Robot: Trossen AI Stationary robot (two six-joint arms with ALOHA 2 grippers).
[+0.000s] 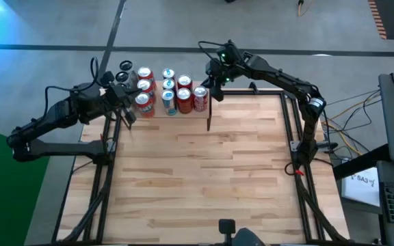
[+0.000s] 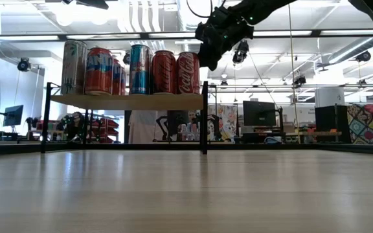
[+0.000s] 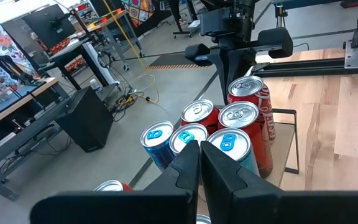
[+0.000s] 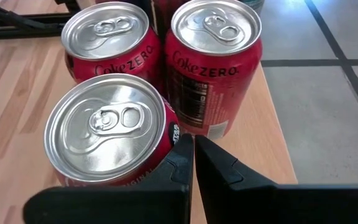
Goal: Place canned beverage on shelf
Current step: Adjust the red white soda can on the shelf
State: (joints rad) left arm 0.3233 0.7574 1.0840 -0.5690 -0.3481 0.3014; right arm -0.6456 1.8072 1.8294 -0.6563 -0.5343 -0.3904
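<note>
The shelf [image 1: 176,117] stands at the table's [image 1: 204,178] far edge, and from above its board is almost wholly covered by cans [image 1: 164,92], so only a narrow strip of light wood is seen near them. In the low view the board is seen edge-on, raised on thin black uprights, its long axis running along the far edge; the cans are all upright, tops facing up, and those in the back rows are partly hidden behind the front ones. The left pincer [image 1: 126,113] is held at the shelf's left end, beside the cans, its fingers [image 3: 229,177] pressed together on nothing; the cans nearest it are cut off behind those fingers in the left wrist view. The right pincer [image 1: 214,92] hangs at the shelf's right end, just above the red cans [image 4: 107,134], its fingers likewise pressed together and empty. How many cans stand behind the front row cannot be told from the low view.
</note>
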